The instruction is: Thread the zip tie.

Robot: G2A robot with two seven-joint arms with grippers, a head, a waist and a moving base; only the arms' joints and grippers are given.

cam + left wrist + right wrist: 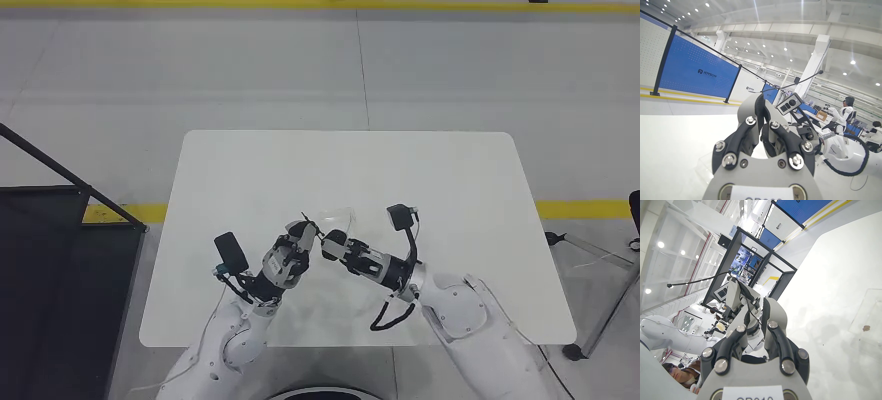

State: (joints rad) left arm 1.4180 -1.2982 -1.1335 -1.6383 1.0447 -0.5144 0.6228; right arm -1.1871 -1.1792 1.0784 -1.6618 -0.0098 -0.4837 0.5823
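Note:
The black zip tie (800, 80) is held in the air over the table's front middle, its head end sticking out free. My left gripper (761, 95) is shut on the strap near its thin end. In the right wrist view the zip tie (696, 281) runs from its head to the left gripper's fingers (732, 292), and a thin black strand continues down into the gap of my right gripper (755, 308). That gripper is open, its pads a little apart. From above, the left gripper (303, 232) and right gripper (328, 242) stand tip to tip.
A clear plastic tray (343, 217) lies on the white table (450, 190) just beyond the grippers, with a small brown speck (866, 328) in it. A black rack (50, 280) stands off the table's left side. The rest of the tabletop is bare.

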